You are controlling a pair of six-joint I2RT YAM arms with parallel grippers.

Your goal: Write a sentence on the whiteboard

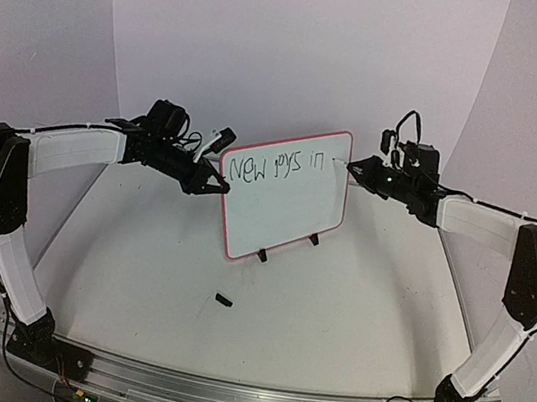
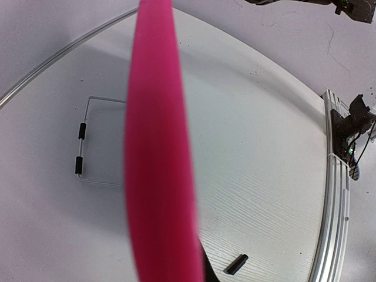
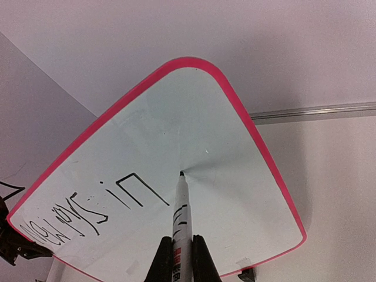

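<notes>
The whiteboard [image 1: 287, 209] stands tilted on its black feet mid-table, red-pink frame around it. The sentence [image 1: 285, 169] runs along its top as one row of black letters. My left gripper [image 1: 218, 184] is shut on the board's left edge; in the left wrist view the blurred pink frame [image 2: 155, 164] fills the middle and hides the fingers. My right gripper [image 3: 178, 242] is shut on a black-and-white marker pen [image 3: 181, 214]. Its tip touches the whiteboard [image 3: 235, 176] just right of the last letters of the sentence [image 3: 117, 197].
A small black pen cap [image 1: 224, 301] lies on the table in front of the board, and shows in the left wrist view as the cap [image 2: 236, 264]. The board's wire stand [image 2: 80, 147] rests behind it. An aluminium rail [image 1: 220, 388] runs along the near edge.
</notes>
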